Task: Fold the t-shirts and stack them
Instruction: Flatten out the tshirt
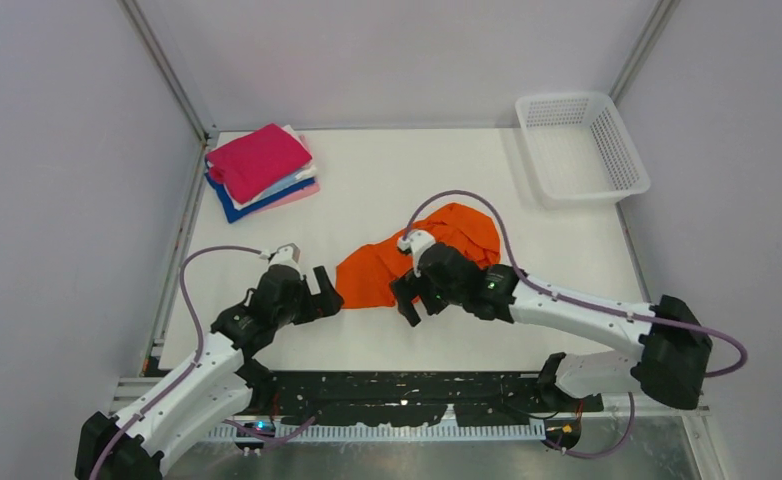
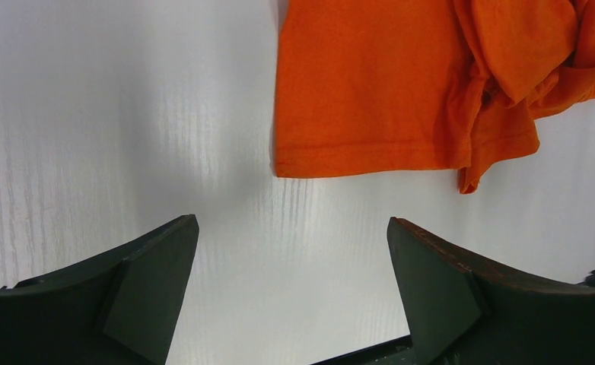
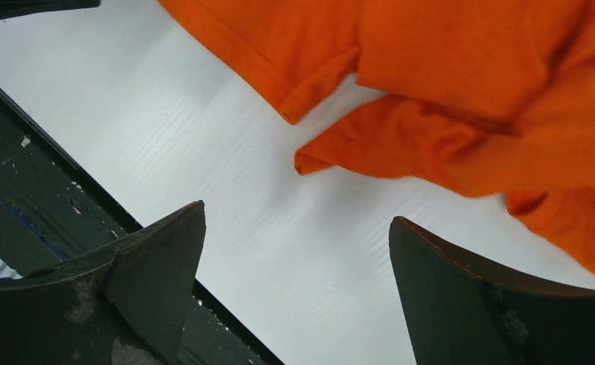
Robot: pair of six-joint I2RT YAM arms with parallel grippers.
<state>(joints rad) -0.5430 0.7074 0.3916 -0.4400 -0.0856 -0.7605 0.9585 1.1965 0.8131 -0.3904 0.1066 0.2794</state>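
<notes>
A bright orange t-shirt (image 1: 422,255) lies crumpled in the middle of the white table. A folded stack of t-shirts (image 1: 260,168), magenta on top with white, light blue, pink and dark blue under it, sits at the back left. My left gripper (image 1: 325,295) is open and empty just left of the orange shirt's near-left corner (image 2: 332,152). My right gripper (image 1: 407,300) is open and empty over the table by the shirt's near edge, where a sleeve hem (image 3: 332,152) shows just beyond its fingertips.
A white plastic mesh basket (image 1: 580,147) stands at the back right, empty. The table's (image 1: 407,180) dark front rail (image 3: 20,190) runs along its near edge. Grey walls enclose the left, back and right sides.
</notes>
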